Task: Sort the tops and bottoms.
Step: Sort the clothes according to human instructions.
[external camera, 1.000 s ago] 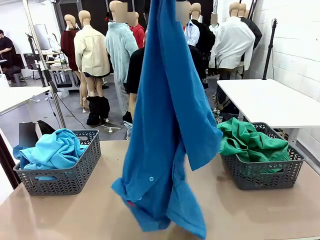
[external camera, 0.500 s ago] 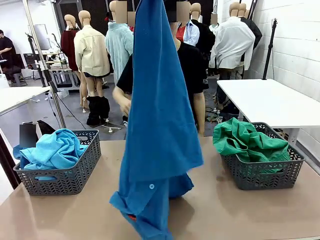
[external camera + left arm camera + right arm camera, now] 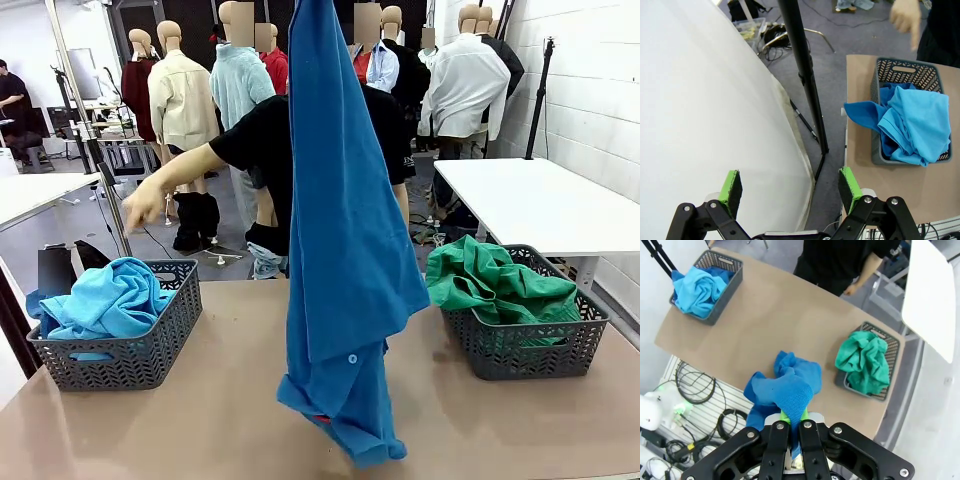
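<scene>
Right tool clamped on the royal-blue top, which hangs high over mid-bench, hem clear of the surface, likely for carrying to the left basket holding the sky-blue top; green bottoms fill the right basket. Left tool parked off-bench, fingers apart, empty

Royal-blue top hangs mid-table; sky-blue top and green bottoms lie basketed.
</scene>
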`<state>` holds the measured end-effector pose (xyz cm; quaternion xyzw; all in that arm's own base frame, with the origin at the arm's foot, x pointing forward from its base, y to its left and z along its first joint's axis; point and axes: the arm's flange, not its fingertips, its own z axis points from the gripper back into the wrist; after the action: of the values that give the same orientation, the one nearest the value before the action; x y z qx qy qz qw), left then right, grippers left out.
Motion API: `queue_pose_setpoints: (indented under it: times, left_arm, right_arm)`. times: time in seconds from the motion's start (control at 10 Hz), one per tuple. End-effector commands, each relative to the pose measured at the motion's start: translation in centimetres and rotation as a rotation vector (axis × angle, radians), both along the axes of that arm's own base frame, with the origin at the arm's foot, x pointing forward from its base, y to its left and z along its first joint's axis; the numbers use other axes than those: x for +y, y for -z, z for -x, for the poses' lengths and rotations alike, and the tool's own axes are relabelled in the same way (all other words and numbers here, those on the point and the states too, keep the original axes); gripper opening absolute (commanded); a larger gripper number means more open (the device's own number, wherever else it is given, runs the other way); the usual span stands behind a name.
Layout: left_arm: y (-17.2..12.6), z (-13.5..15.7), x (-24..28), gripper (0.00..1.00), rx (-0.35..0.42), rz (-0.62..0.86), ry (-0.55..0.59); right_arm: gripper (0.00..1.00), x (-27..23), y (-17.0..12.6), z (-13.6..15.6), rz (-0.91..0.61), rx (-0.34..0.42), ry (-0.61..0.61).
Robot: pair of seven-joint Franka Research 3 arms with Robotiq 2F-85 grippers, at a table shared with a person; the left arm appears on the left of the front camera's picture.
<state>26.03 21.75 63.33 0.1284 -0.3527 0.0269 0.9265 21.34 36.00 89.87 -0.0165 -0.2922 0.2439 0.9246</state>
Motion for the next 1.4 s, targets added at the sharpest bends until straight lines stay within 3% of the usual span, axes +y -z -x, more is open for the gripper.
queue_pose_setpoints:
  times: [0.0, 1.3]
  left_arm:
    - [0.20, 0.10, 0.14, 1.00, -0.001, 0.000, 0.017]
    - [0.20, 0.10, 0.14, 1.00, -0.001, 0.000, 0.017]
  right_arm:
    - [0.00, -0.31, -0.23, -0.01, -0.002, -0.004, 0.002]
    - [0.00, -0.31, -0.23, -0.01, -0.002, -0.004, 0.002]
